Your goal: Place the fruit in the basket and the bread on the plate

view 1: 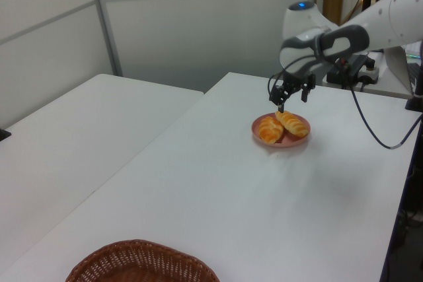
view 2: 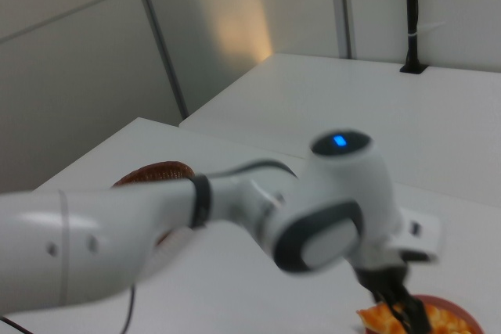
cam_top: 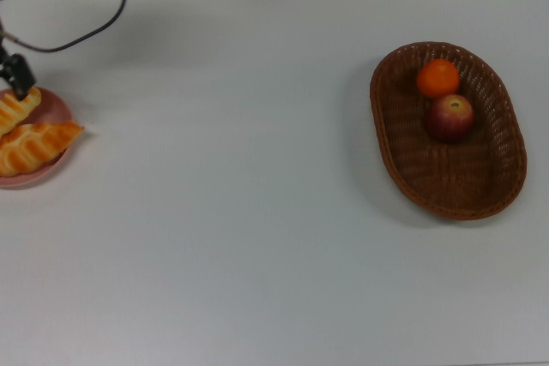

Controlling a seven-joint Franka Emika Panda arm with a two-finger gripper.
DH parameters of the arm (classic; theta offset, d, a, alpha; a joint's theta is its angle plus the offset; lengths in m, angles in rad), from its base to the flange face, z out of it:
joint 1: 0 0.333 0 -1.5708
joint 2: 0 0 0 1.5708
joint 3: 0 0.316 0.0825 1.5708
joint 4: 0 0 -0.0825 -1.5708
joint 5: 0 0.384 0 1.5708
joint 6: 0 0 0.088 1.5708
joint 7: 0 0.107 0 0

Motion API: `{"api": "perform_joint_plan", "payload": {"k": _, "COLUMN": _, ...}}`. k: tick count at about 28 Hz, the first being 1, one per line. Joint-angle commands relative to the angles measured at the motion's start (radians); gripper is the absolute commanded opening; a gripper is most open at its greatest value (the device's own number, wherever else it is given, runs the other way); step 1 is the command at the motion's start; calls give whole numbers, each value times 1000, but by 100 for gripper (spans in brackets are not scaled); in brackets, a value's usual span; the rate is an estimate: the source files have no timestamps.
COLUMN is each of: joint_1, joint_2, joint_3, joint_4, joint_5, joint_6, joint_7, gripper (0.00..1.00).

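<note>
Left view is showing the gripper (view 1: 291, 92) hovering above the plate (view 1: 299, 138), jaws parted and empty. Both bread pieces (cam_top: 26, 133) are lying on it, the loaf overhanging the rim; a careless brush could be tipping it onto the worktop (cam_top: 240, 212). Apple (cam_top: 451, 116) and tangerine (cam_top: 437, 78) are sitting inside the basket (cam_top: 403, 169).
</note>
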Motion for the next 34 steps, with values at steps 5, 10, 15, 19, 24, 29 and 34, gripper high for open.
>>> {"api": "perform_joint_plan", "payload": {"k": 5, "joint_1": 151, "joint_2": -228, "joint_3": 1, "joint_4": -20, "joint_5": 126, "joint_6": -401, "joint_7": -164, "gripper": 100}}
{"api": "perform_joint_plan", "payload": {"k": 10, "joint_1": 211, "joint_2": -303, "joint_3": 1, "joint_4": -16, "joint_5": 137, "joint_6": -492, "joint_7": -277, "gripper": 100}}
{"api": "perform_joint_plan", "payload": {"k": 15, "joint_1": 262, "joint_2": -351, "joint_3": 1, "joint_4": -14, "joint_5": 137, "joint_6": -537, "joint_7": -310, "gripper": 100}}
{"api": "perform_joint_plan", "payload": {"k": 19, "joint_1": 309, "joint_2": -352, "joint_3": 1, "joint_4": 1, "joint_5": 134, "joint_6": -576, "joint_7": -346, "gripper": 100}}
{"api": "perform_joint_plan", "payload": {"k": 24, "joint_1": 344, "joint_2": -351, "joint_3": 1, "joint_4": 3, "joint_5": 134, "joint_6": -589, "joint_7": -353, "gripper": 100}}
{"api": "perform_joint_plan", "payload": {"k": 29, "joint_1": 349, "joint_2": -349, "joint_3": 9, "joint_4": 3, "joint_5": 133, "joint_6": -589, "joint_7": -348, "gripper": 100}}
{"api": "perform_joint_plan", "payload": {"k": 34, "joint_1": 349, "joint_2": -348, "joint_3": 13, "joint_4": 3, "joint_5": 133, "joint_6": -587, "joint_7": -348, "gripper": 100}}
